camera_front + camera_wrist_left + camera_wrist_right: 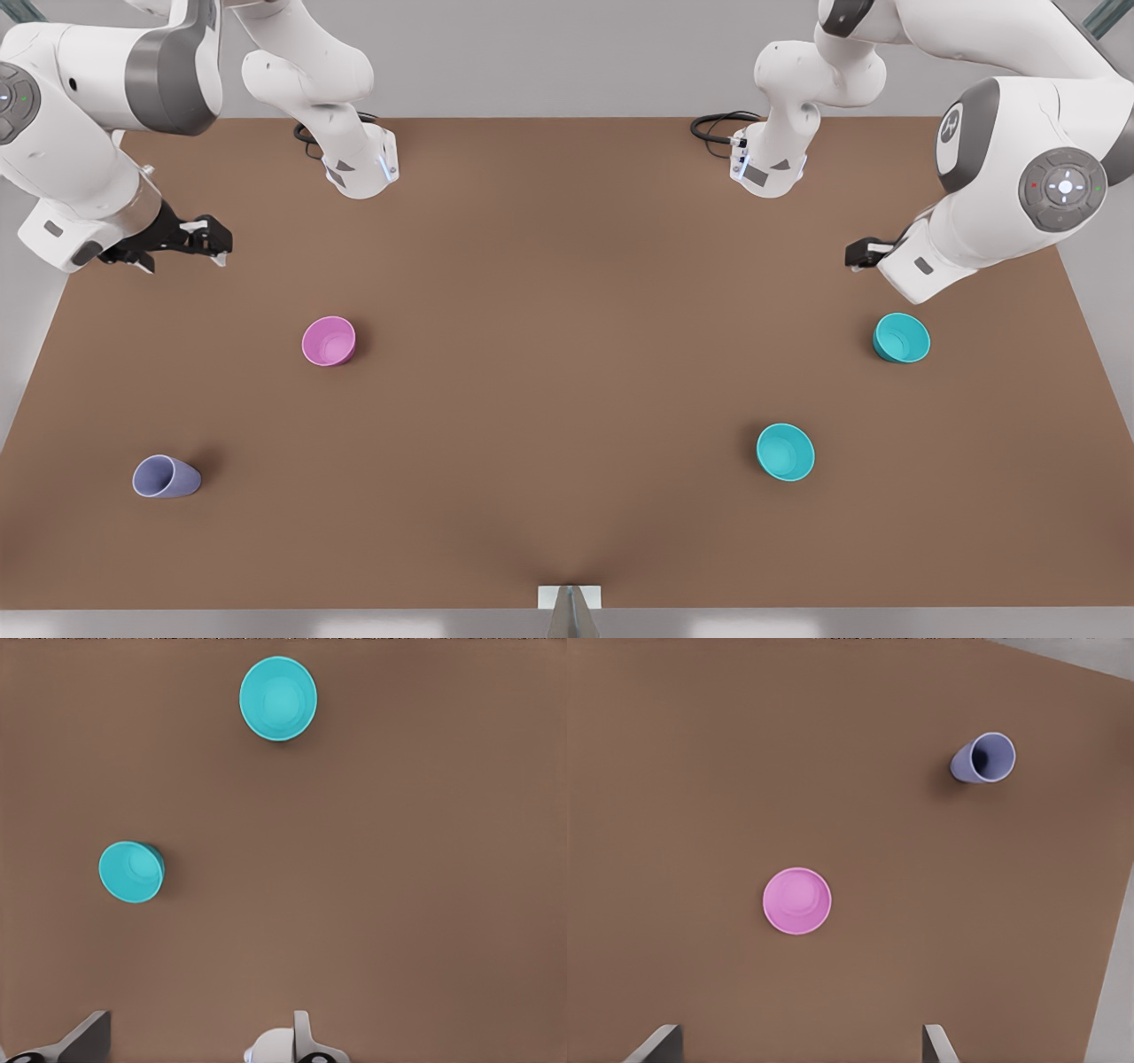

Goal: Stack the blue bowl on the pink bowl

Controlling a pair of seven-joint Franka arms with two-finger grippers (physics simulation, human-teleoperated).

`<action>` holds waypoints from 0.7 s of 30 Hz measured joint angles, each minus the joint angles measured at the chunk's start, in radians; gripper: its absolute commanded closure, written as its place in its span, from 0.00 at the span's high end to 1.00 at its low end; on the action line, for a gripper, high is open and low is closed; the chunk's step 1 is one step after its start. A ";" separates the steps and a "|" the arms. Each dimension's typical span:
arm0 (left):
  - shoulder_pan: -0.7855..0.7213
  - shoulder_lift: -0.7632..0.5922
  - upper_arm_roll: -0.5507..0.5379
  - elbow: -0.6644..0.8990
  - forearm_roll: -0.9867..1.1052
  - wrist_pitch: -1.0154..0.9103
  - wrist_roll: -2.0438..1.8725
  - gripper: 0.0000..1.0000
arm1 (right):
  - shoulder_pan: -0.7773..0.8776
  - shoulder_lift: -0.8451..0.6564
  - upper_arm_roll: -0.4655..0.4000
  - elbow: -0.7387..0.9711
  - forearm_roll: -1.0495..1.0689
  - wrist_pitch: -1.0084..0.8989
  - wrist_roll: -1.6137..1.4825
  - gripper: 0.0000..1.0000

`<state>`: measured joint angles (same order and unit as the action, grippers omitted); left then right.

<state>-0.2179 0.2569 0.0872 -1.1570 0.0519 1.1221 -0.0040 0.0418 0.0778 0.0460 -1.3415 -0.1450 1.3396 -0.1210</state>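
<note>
Two alike blue bowls stand upright on the brown table toward the front view's right, one (902, 338) (131, 872) farther back, the other (785, 452) (278, 698) nearer the front. The pink bowl (328, 341) (797, 901) sits upright on the front view's left. My left gripper (858, 254) (195, 1028) hovers open behind the rear blue bowl, holding nothing. Above the table, behind and to the left of the pink bowl, my right gripper (190, 244) (799, 1032) is open and empty too.
A lavender-grey cup (166, 477) (983, 757) stands near the table's front left corner in the front view. Both arm bases (363, 168) (766, 168) are mounted at the table's back edge. Bare brown table (567, 354) lies between the pink and blue bowls.
</note>
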 measured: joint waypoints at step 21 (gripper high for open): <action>0.000 0.001 0.000 -0.003 0.000 0.011 -0.003 1.00 | -0.241 0.241 -0.001 -0.710 0.238 0.643 0.012 1.00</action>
<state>-0.2176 0.2574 0.0872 -1.1600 0.0517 1.1336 -0.0067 -0.1989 0.3184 0.0454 -2.0518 0.0926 1.9826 -0.1088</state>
